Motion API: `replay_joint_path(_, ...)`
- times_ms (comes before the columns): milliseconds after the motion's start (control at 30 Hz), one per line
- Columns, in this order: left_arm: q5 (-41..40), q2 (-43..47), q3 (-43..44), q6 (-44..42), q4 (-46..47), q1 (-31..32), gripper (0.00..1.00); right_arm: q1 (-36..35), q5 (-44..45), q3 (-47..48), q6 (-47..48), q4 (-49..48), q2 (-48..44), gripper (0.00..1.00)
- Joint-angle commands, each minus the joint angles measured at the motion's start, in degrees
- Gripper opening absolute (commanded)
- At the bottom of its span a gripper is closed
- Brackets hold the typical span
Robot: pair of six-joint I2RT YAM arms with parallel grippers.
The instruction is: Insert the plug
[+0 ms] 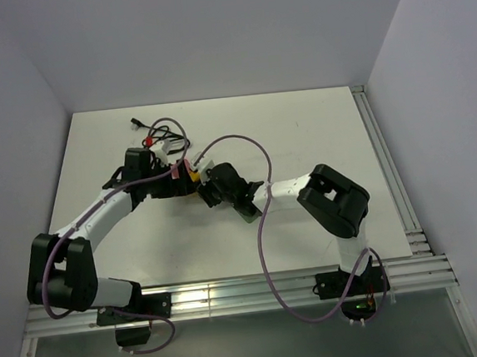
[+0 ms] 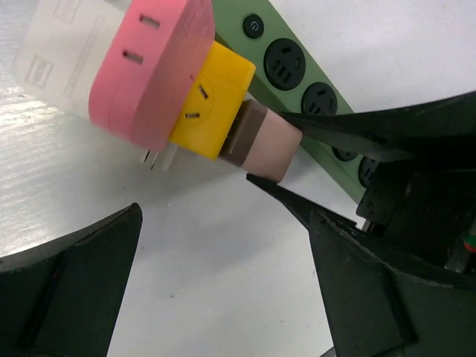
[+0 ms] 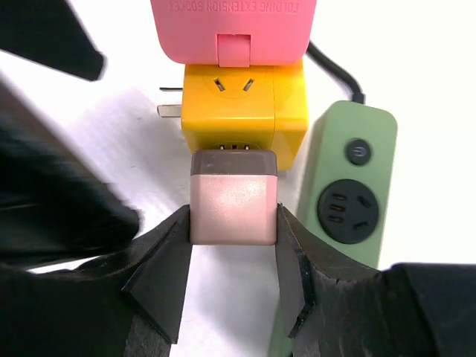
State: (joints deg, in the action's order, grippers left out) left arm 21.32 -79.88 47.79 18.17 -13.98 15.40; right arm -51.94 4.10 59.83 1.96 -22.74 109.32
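Plug (image 3: 233, 197) nearly seated in the yellow adapter (image 3: 244, 104)

The right gripper (image 3: 233, 223) pinched the plug between its fingers, butted against the yellow adapter, which joined a pink adapter (image 3: 232, 30) beside the green power strip (image 3: 349, 201) on the desk (image 3: 416, 74). A thin seam suggested a final push and release remained. The left gripper (image 2: 227, 216) was spread and empty.

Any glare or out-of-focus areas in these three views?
Top view: even light, a bright reflection on the metal rail. Left wrist view: glare streaks on the table; the pink adapter is sharp. Right wrist view: the beige plug is crisp with a soft sheen, the dark shape at left is blurred.
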Motion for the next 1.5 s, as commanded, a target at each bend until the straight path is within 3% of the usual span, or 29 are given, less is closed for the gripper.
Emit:
replay_joint_path(0, 6.45, 3.32, -0.94, 1.51, -3.87, 0.87, 1.0, 0.97, 4.25, 1.69, -0.99, -10.3, -1.56, 0.28)
replay_joint_path(267, 0.39, 8.41, -1.47, 3.09, -4.21, -1.86, 0.99, 0.88, 2.94, 2.04, -1.43, -9.87, -0.25, 0.28)
replay_joint_path(633, -18.85, 17.38, -1.38, 8.37, -6.68, -6.08, 0.99, 0.26, 2.85, 2.04, -1.78, -9.08, 1.69, 0.33)
replay_joint_path(1033, -20.62, 22.92, -2.61, 8.37, -5.8, -6.17, 1.0, -0.26, 2.85, 3.71, -3.28, -6.44, 2.92, 0.46)
replay_joint_path(1467, -20.35, 23.01, -2.61, 7.75, -5.62, -6.34, 1.0, -0.44, 1.97, 5.56, -3.71, -4.07, 4.06, 0.63)
